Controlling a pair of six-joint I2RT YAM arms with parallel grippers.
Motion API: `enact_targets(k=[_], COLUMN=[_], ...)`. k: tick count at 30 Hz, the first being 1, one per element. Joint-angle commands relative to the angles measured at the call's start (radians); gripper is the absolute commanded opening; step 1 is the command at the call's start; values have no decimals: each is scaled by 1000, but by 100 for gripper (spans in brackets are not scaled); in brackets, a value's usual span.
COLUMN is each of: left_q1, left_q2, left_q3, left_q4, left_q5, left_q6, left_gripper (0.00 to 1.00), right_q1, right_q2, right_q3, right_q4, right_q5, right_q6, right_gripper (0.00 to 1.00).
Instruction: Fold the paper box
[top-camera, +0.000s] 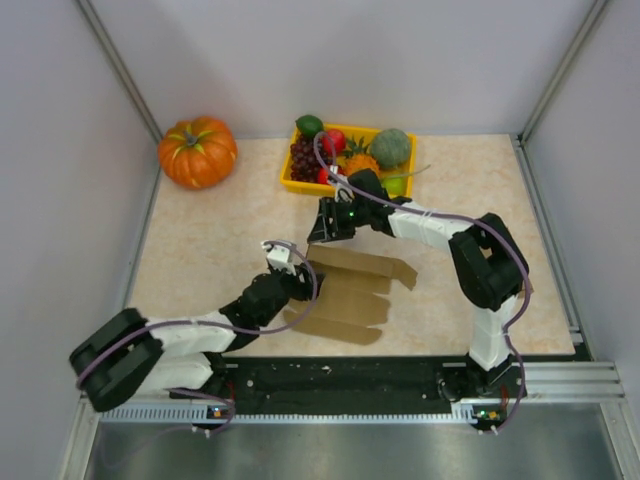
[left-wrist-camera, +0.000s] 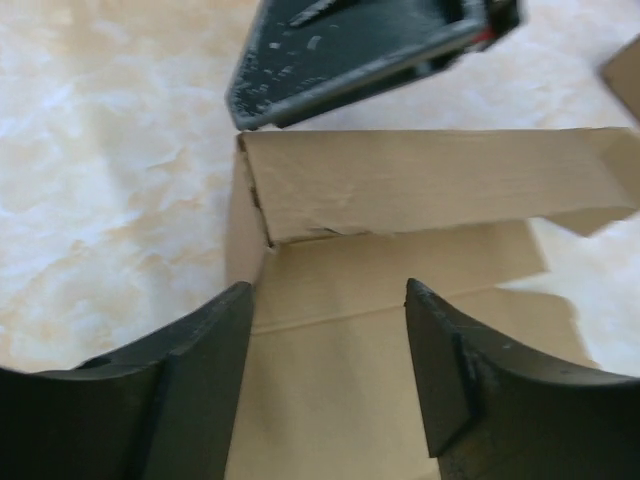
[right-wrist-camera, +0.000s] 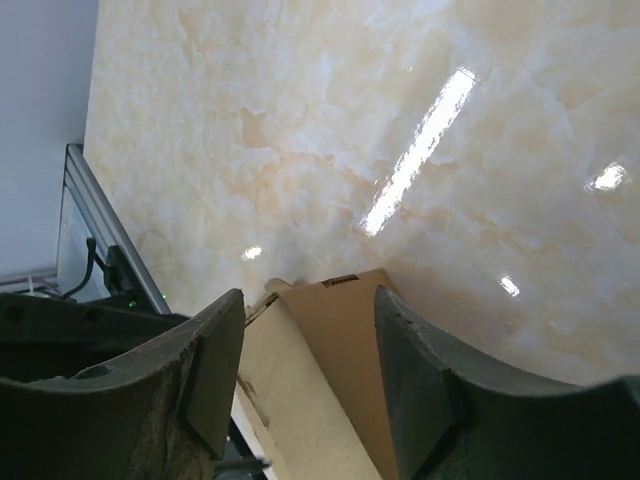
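The paper box (top-camera: 352, 291) is a brown cardboard blank lying mid-table, with its far long panel (left-wrist-camera: 430, 185) folded up into a low wall. My left gripper (top-camera: 291, 266) hovers over the blank's left end. It is open (left-wrist-camera: 328, 292), with flat cardboard below the fingers (left-wrist-camera: 205, 375) and nothing between them. My right gripper (top-camera: 330, 228) is at the left end of the raised wall, reaching in from the far side. It is open (right-wrist-camera: 310, 300), and its fingers (right-wrist-camera: 420, 385) straddle the wall's top edge (right-wrist-camera: 330, 350) without pinching it.
An orange pumpkin (top-camera: 198, 151) sits at the back left. A yellow basket (top-camera: 296, 185) of toy fruit stands at the back centre, just behind the right arm. Grey enclosure walls close in the marble-patterned table (top-camera: 200, 250) on three sides.
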Motion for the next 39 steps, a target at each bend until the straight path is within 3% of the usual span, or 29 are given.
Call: enact_targets(k=[1, 4, 7, 8, 11, 14, 18, 19, 23, 26, 29, 30, 35, 39], left_q1=[1, 37, 180, 281, 398, 434, 454, 469, 477, 475, 474, 474, 423, 181], left_q2=[-274, -376, -396, -391, -349, -255, -53, 22, 81, 112, -7, -61, -370, -407], left_q3=[15, 96, 185, 204, 275, 354, 448, 482, 441, 427, 309, 236, 60, -73], left_q4=[-389, -617, -765, -774, -733, -672, -617, -615, -497, -474, -408, -387, -343, -181], left_q5=[186, 291, 436, 484, 584, 620, 755, 841, 870, 918, 823, 732, 543, 204], left_q6=[-89, -135, -222, -244, -263, -247, -182, -178, -161, -152, -125, -94, 0, 192], left_gripper=[70, 74, 75, 75, 76, 75, 71, 64, 61, 62, 70, 76, 79, 73], right_q1=[-18, -25, -57, -76, -151, -159, -157, -157, -159, -159, -159, -157, -159, -162], right_q2=[-3, -20, -110, -147, -338, -510, -675, -697, -773, -778, -781, -787, -772, -760], right_q3=[113, 163, 168, 149, 27, -93, -265, -326, -458, -507, -537, -540, -518, -489], right_q4=[-90, -194, -320, -387, -461, -538, -517, -497, -325, -291, -265, -259, -261, -258], right_q5=[-4, 14, 140, 179, 275, 379, 323, 304, 217, 212, 209, 212, 212, 206], right_q6=[-69, -102, -131, -125, -103, -105, -2, 19, 169, 187, 181, 176, 130, 124], right_gripper=[57, 62, 67, 71, 76, 78, 75, 74, 70, 69, 69, 69, 71, 71])
